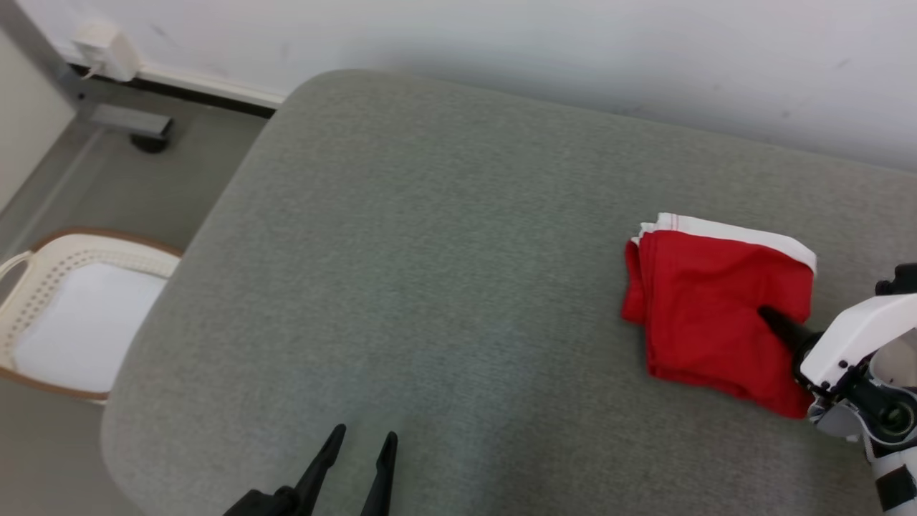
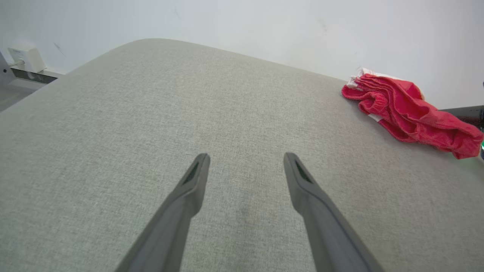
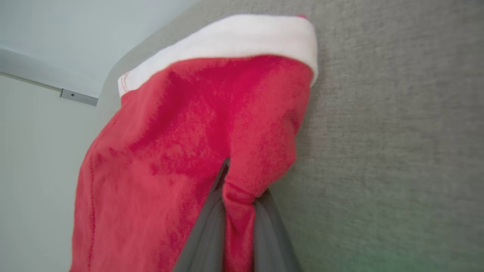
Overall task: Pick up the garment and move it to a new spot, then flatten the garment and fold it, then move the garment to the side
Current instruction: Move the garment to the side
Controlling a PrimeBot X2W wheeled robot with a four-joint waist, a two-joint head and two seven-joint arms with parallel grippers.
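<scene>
Toward right end of grey fabric-covered cushion (image 1: 430, 251): one folded red cloth garment with white waistband (image 1: 716, 308), lying on cushion top. Right gripper (image 1: 774, 321) at garment's near-right corner, its two dark fingers clenched on pinch of red fabric, fold bunched between them. Left gripper (image 1: 363, 436) well apart from garment, over bare cushion near front edge, fingers spread, holding nothing. One cream perforated plastic basket (image 1: 43, 265) on floor beside cushion's left side. White wall (image 1: 573, 57) behind. Count: one garment, two grippers, one basket.
</scene>
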